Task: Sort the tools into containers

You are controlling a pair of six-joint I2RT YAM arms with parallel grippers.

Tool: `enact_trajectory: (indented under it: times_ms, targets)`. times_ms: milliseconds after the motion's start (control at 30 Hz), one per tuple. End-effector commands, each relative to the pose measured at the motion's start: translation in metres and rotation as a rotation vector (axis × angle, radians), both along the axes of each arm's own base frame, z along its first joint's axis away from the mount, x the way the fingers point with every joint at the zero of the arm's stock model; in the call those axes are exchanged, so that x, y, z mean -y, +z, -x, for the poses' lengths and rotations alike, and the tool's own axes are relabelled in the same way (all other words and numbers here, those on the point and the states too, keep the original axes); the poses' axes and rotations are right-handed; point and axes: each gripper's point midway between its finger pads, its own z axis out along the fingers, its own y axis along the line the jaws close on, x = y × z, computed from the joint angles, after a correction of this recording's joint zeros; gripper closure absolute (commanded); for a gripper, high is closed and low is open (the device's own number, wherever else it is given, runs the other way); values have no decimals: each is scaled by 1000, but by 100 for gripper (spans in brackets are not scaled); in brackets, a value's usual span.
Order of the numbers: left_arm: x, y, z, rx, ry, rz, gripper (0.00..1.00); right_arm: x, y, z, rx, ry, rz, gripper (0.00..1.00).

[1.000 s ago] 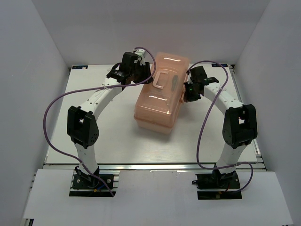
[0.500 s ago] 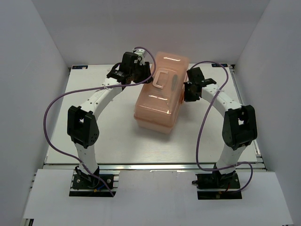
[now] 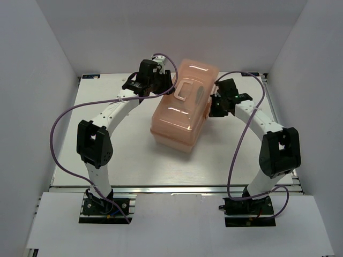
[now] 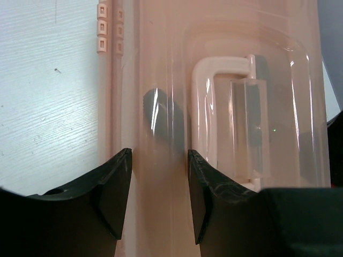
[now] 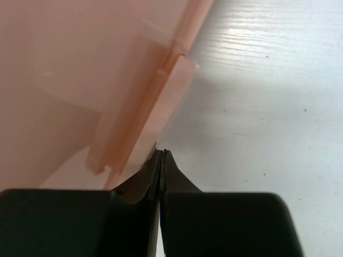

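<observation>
Since a second ago my right elbow has swung outward and the toolbox (image 3: 179, 115) has turned slightly on the surface (image 3: 123, 155). It sits mid-surface between my arms, lid shut: translucent salmon-pink, with a pale handle (image 4: 206, 107) on top and a dark blurred shape (image 4: 155, 110) showing through the lid. My left gripper (image 4: 159, 187) is closed on the lid's left edge. My right gripper (image 5: 161, 158) is pressed together, its tips touching a tab (image 5: 161, 101) on the box's right side.
</observation>
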Motion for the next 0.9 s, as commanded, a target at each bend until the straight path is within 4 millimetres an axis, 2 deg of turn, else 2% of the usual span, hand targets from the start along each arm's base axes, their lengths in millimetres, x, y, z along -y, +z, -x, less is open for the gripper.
enact_trajectory:
  times_ms: [0,33,67,100,133,167,200,233,300,333,433,533,567,667,767,800,833,867]
  targets:
    - [53,-53,66,-216,-217,19,47,-39,52,-22,139,155,-290,100]
    - [53,-53,66,-216,-217,19,47,-31,36,-20,74,144,-333,100]
    - [53,-53,66,-216,-217,19,47,-23,29,-19,36,138,-387,100]
    - [53,-53,67,-217,-218,20,47,-13,31,-15,0,170,-512,100]
    - [54,-54,67,-220,-220,22,47,-9,16,-11,-23,167,-576,100]
    - [54,-56,66,-223,-221,21,47,-8,17,-4,-31,206,-653,100]
    - [54,-57,67,-226,-222,20,47,2,15,-6,-16,197,-684,100]
    - [55,-58,67,-230,-223,22,47,3,8,-5,-7,211,-711,100]
    - [55,-60,67,-238,-223,20,47,-1,11,-1,-12,277,-786,100]
    - [55,-61,67,-240,-224,20,47,-2,3,0,-35,287,-806,100]
    - [55,-64,68,-250,-225,17,47,-7,-3,-2,-50,323,-854,100]
    - [54,-64,69,-254,-222,12,47,-12,0,-7,-20,371,-915,100]
    - [54,-64,68,-254,-220,11,47,-15,9,-10,34,432,-937,100]
    - [52,-65,67,-253,-211,0,47,-19,18,-3,3,449,-1038,100]
    - [49,-64,66,-253,-198,-12,47,-18,41,6,91,489,-1104,100]
    - [49,-65,66,-252,-193,-13,46,-19,49,11,218,567,-1096,100]
    - [49,-64,66,-249,-193,-11,46,-19,60,18,144,526,-1179,100]
    - [49,-64,66,-251,-191,-9,46,-19,66,20,162,532,-1211,100]
